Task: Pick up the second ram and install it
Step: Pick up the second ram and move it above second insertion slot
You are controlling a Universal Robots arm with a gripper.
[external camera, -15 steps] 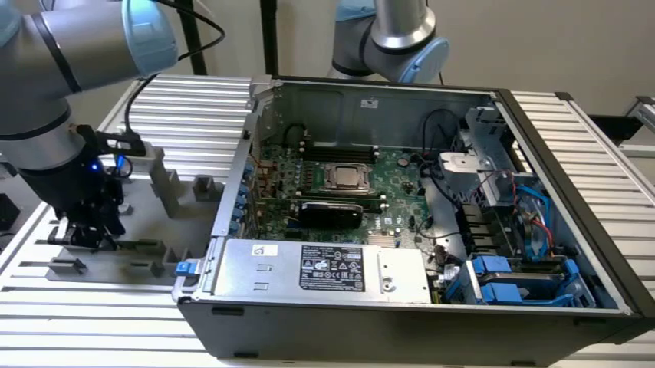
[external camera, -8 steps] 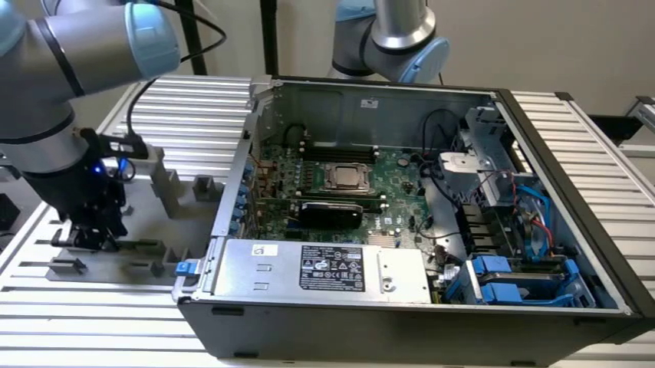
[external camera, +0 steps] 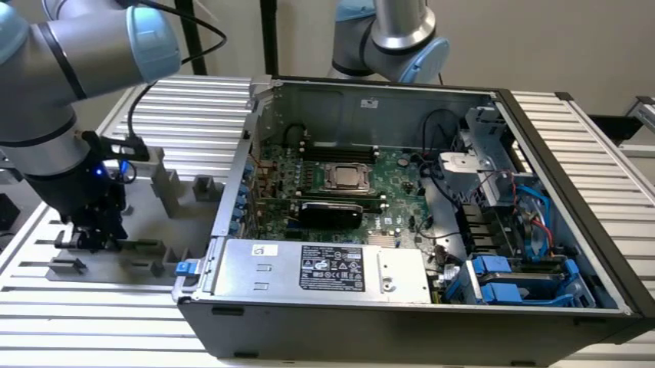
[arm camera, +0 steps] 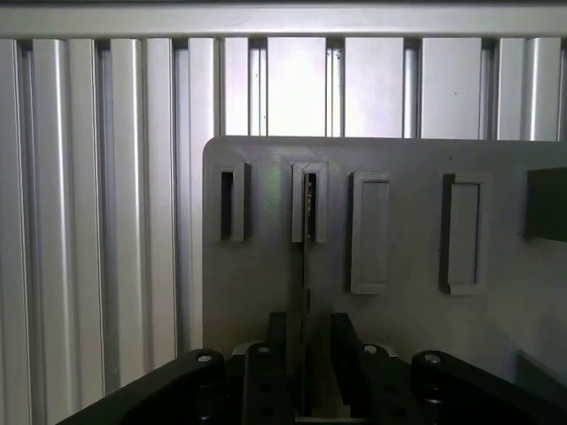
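The second ram (arm camera: pixel 305 266) stands on edge in a slot of the grey fixture plate (arm camera: pixel 399 319), so I see it as a thin dark line running from the slot block toward my fingers. My gripper (arm camera: pixel 308 335) is low over the fixture with a black finger (arm camera: pixel 276 345) on each side of the stick; a small gap shows beside it, so the jaws look open around it. In the exterior view the gripper (external camera: pixel 94 239) is down at the fixture (external camera: pixel 153 222) left of the computer case, with the thin green stick (external camera: pixel 141 244) beside it.
The open computer case (external camera: pixel 573 192) lies at the exterior view's right. Inside are the CPU socket (external camera: pixel 348 178), memory slots (external camera: pixel 343 153), a black card (external camera: pixel 327 208) and the power supply (external camera: pixel 317 268). Grey fixture blocks (external camera: pixel 169 192) stand near the gripper. A second arm (external camera: pixel 394 38) is behind the case.
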